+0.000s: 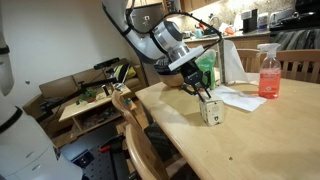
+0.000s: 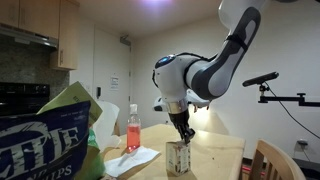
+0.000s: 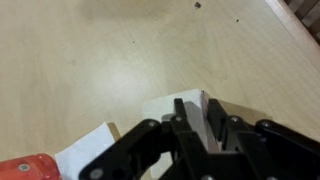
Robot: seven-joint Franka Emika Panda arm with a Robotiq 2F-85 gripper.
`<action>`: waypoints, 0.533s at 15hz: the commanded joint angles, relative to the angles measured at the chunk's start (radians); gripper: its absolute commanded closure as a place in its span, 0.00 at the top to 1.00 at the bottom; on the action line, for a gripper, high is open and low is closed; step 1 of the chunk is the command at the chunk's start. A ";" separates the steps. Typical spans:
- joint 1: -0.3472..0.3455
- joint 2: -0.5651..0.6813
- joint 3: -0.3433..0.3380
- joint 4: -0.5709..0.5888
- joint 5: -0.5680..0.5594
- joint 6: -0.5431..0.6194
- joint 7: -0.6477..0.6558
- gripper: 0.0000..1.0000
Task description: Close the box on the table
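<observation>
A small cream-white box (image 1: 213, 112) (image 2: 179, 158) stands upright on the light wooden table (image 1: 255, 140) (image 2: 218, 150), its top flaps raised. My gripper (image 1: 205, 95) (image 2: 183, 138) comes down onto its top from above. In the wrist view the two black fingers (image 3: 181, 112) are over the white top of the box (image 3: 160, 110), with a narrow gap between them. The gripper (image 3: 197, 108) is partly open. The box's body below is in view in both exterior views.
A pink spray bottle (image 1: 269, 72) (image 2: 133, 130) (image 3: 25, 168) stands beside flat white paper sheets (image 1: 240, 98) (image 2: 135, 160) (image 3: 85, 150) near the box. A wooden chair (image 1: 135, 130) sits at the table edge, a cluttered low bench (image 1: 85, 100) beyond it. A chip bag (image 2: 50, 140) fills one foreground.
</observation>
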 commanded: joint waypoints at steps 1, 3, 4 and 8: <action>0.017 0.013 0.009 0.037 -0.033 -0.065 -0.005 0.31; 0.023 0.021 0.012 0.047 -0.048 -0.080 -0.006 0.30; 0.026 0.027 0.012 0.054 -0.054 -0.091 -0.005 0.29; 0.028 0.047 0.016 0.071 -0.074 -0.119 -0.007 0.30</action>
